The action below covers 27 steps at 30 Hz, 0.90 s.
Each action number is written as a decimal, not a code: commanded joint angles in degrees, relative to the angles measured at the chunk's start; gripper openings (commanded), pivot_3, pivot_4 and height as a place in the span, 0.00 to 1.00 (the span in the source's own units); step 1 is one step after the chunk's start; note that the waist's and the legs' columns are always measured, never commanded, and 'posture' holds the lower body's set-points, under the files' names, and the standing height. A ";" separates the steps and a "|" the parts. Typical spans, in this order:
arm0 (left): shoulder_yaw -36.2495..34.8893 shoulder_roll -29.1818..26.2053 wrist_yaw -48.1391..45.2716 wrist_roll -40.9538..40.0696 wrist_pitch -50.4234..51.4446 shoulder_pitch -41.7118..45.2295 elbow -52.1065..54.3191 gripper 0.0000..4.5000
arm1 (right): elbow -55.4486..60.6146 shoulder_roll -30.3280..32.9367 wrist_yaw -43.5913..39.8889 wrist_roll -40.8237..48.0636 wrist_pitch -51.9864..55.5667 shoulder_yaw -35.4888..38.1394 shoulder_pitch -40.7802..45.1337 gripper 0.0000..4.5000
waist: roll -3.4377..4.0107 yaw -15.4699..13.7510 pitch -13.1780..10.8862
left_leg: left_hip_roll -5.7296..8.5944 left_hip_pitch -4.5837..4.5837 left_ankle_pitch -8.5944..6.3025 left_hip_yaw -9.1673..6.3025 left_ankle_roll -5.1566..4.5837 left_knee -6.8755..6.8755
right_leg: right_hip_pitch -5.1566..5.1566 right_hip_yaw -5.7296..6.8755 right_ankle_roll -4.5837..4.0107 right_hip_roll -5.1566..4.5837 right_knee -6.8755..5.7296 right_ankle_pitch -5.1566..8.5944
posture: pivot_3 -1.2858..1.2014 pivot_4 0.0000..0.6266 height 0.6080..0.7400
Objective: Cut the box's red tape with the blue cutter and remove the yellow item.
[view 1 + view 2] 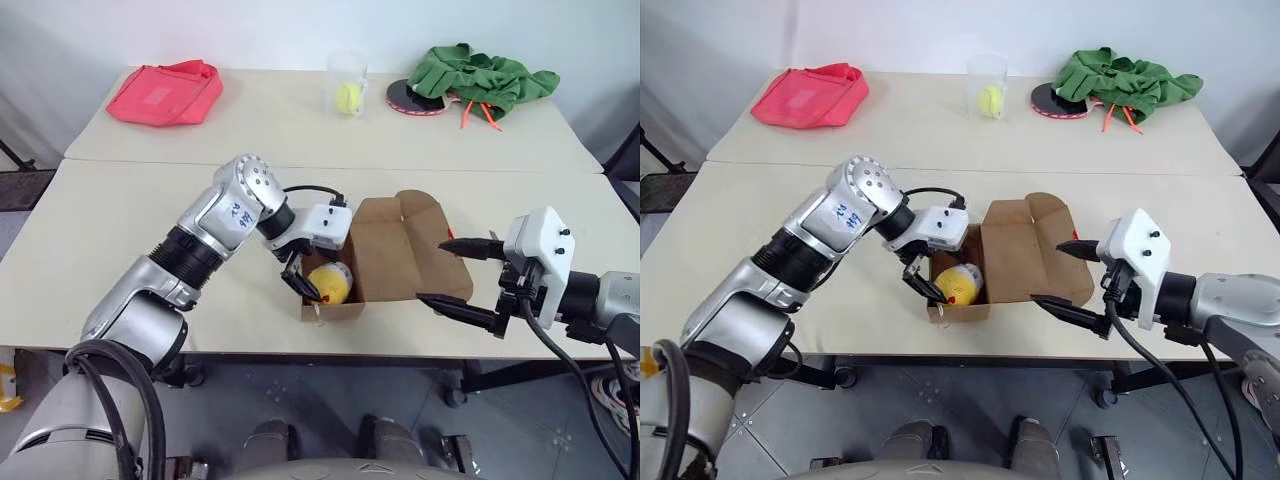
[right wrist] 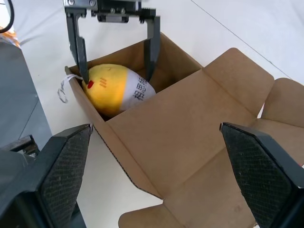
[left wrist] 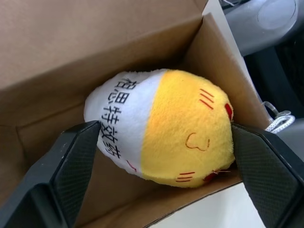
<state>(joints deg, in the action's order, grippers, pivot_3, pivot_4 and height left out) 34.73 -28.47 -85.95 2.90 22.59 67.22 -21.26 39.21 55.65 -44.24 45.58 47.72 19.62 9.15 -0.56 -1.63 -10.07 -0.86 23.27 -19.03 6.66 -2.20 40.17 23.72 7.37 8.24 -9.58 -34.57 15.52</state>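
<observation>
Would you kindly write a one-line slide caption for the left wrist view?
Open left gripper straddles the yellow item lying inside the opened box, one finger on each side.

1. Two pale tables stand pushed together, a near table (image 1: 120, 260) and a far table (image 1: 270, 130), with a thin line between them.
2. On the near table, close to its front edge, sits the box (image 1: 400, 250). It is brown cardboard and its flaps lie open, slanting up toward the right.
3. On the far table, at the left, lies a red-pink cloth bag (image 1: 165, 93).
4. Near the middle of the far table stands a clear cup (image 1: 347, 83) with a yellow-green ball inside.
5. At the right of the far table lies a green cloth (image 1: 485, 78), bunched up. It partly covers a round red and black paddle (image 1: 412, 101).
</observation>
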 commanded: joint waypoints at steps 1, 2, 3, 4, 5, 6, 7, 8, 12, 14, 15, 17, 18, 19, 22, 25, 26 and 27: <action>0.49 0.46 -1.84 1.50 -1.67 0.61 -0.57 0.96 | 1.85 0.48 0.71 0.86 -0.35 1.89 0.05 1.00 | 0.00 0.01 0.00 | 0.00 0.00 0.00 0.00 0.00 0.00 | 0.00 0.00 0.00 0.00 0.00 0.00 | 0.52 0.24 1.00; 0.84 0.37 -2.03 2.01 -2.63 0.40 -0.88 0.91 | 1.72 0.62 0.73 0.77 -0.49 1.75 0.18 1.00 | 0.00 0.04 0.00 | 0.00 0.00 0.00 0.00 0.00 0.00 | 0.00 0.00 0.00 0.00 0.00 0.00 | 0.52 0.24 1.00; 0.73 0.71 -1.63 2.28 -3.00 0.31 -1.45 0.87 | 1.52 0.77 0.70 0.58 -0.75 1.57 0.47 1.00 | 0.00 0.08 0.00 | 0.00 0.00 0.00 0.00 0.00 0.00 | 0.00 0.00 0.00 0.00 0.00 0.00 | 0.52 0.24 1.00; 0.50 0.99 -1.58 2.35 -3.27 0.36 -1.87 0.79 | 1.27 0.84 0.66 0.53 -0.95 1.42 0.85 1.00 | 0.00 0.08 0.00 | 0.00 -0.01 0.00 0.00 0.00 0.00 | 0.00 0.00 0.00 0.00 0.00 0.00 | 0.52 0.24 1.00; 0.12 1.31 -1.47 2.30 -3.40 0.50 -2.23 0.74 | 1.08 0.90 0.55 0.45 -1.13 1.34 1.01 1.00 | 0.00 0.09 0.00 | 0.00 -0.01 0.00 0.01 0.00 0.00 | 0.00 0.00 0.00 0.00 0.00 0.00 | 0.52 0.24 1.00; -0.33 1.66 -1.29 2.13 -3.29 0.65 -2.60 0.67 | 0.92 0.93 0.41 0.31 -1.36 1.26 1.12 1.00 | 0.00 0.07 0.00 | -0.01 -0.01 0.00 0.01 0.00 0.01 | 0.00 0.00 0.00 0.00 0.00 0.00 | 0.52 0.24 1.00; -0.71 1.91 -1.29 1.91 -3.28 0.81 -2.94 0.59 | 0.75 0.96 0.26 0.21 -1.50 1.18 1.20 1.00 | 0.00 0.04 0.00 | -0.01 -0.01 0.00 0.00 0.00 0.01 | 0.00 0.00 0.00 0.00 0.00 0.00 | 0.52 0.24 1.00; -0.99 2.09 -1.40 1.76 -3.08 1.02 -3.30 0.54 | 0.53 1.00 0.07 0.03 -1.70 1.08 1.23 1.00 | 0.00 0.01 0.00 | 0.00 -0.01 0.00 0.00 -0.01 0.02 | -0.01 0.00 0.00 0.00 0.00 0.00 | 0.52 0.24 1.00; -2.05 2.46 -1.90 1.42 -3.41 2.14 -4.58 0.28 | -0.34 1.35 -1.35 -1.29 -2.93 0.25 0.90 1.00 | 0.00 0.05 0.00 | 0.00 -0.01 -0.01 -0.01 -0.01 0.02 | -0.01 0.00 0.00 0.00 0.00 0.00 | 0.52 0.24 1.00; -2.63 2.68 -1.96 1.21 -3.42 2.76 -4.86 0.16 | -0.66 1.47 -2.07 -1.63 -3.39 0.04 0.83 1.00 | 0.00 0.03 0.00 | 0.00 -0.01 -0.01 -0.01 -0.01 0.02 | -0.01 0.01 0.00 0.00 -0.01 0.00 | 0.52 0.24 1.00; -3.20 2.81 -1.84 0.99 -3.26 3.44 -5.16 0.11 | -0.79 1.64 -2.58 -1.85 -3.62 -0.14 0.86 1.00 | 0.00 0.03 0.00 | 0.00 0.00 -0.01 -0.01 -0.01 0.02 | -0.01 0.01 0.00 0.00 0.00 0.00 | 0.52 0.24 1.00; -4.37 3.01 -1.62 0.42 -3.05 5.03 -5.90 0.03 | -1.07 1.79 -3.31 -2.04 -4.02 -0.33 1.24 1.00 | 0.00 0.06 0.00 | 0.00 0.00 -0.01 0.00 -0.01 0.02 | -0.01 0.01 0.00 0.00 0.00 0.00 | 0.52 0.24 1.00; -5.03 3.19 -1.52 -0.02 -2.94 5.69 -6.25 0.00 | -1.28 1.84 -3.49 -2.00 -4.14 -0.38 1.59 1.00 | -0.01 0.08 -0.01 | 0.00 0.00 -0.01 0.00 -0.01 0.02 | -0.01 0.01 0.00 0.00 0.00 0.00 | 0.52 0.24 1.00; -5.46 3.39 -1.49 -0.22 -2.92 6.07 -6.54 0.00 | -1.47 1.87 -3.64 -2.00 -4.23 -0.41 1.83 1.00 | -0.01 0.08 -0.01 | 0.00 0.00 -0.01 -0.01 -0.01 0.02 | -0.01 0.01 0.00 0.00 0.00 0.00 | 0.52 0.24 1.00; -6.85 3.01 -3.12 -1.29 -2.22 7.76 -6.65 0.00 | -2.32 2.03 -4.14 -2.49 -4.65 -0.83 2.79 1.00 | -0.01 0.08 -0.01 | 0.00 0.00 -0.01 -0.01 -0.01 0.02 | -0.01 0.01 0.00 0.00 0.00 0.00 | 0.52 0.24 1.00; -9.84 2.50 -1.82 -2.64 -0.92 10.87 -9.27 0.00 | -3.51 2.27 -4.67 -2.51 -4.86 -1.62 4.93 1.00 | -0.01 0.15 -0.01 | 0.00 0.00 -0.01 0.00 -0.01 0.03 | 0.00 0.01 0.00 0.00 -0.01 0.00 | 0.52 0.24 1.00; -11.16 2.49 -0.95 -3.31 0.21 11.81 -10.20 0.00 | -3.85 2.42 -5.00 -2.55 -5.00 -1.84 5.50 1.00 | -0.01 0.17 -0.01 | -0.01 0.00 -0.01 0.01 -0.01 0.03 | 0.00 0.01 0.00 0.00 -0.01 0.00 | 0.52 0.24 1.00; -11.96 2.55 -0.44 -3.70 0.95 12.33 -10.77 0.00 | -4.04 2.52 -5.24 -2.59 -5.10 -1.96 5.80 1.00 | -0.01 0.18 -0.01 | -0.01 0.00 -0.01 0.01 -0.01 0.02 | 0.00 0.02 0.00 0.00 -0.01 0.00 | 0.52 0.24 1.00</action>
<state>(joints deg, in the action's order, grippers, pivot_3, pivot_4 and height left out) 25.59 -25.60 -85.92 0.71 22.39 77.36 -32.01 35.12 57.19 -48.80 43.26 43.76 17.34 14.13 -0.58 -1.44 -10.08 -0.87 23.27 -19.03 6.67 -2.21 40.19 23.72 7.39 8.24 -9.58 -34.61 15.51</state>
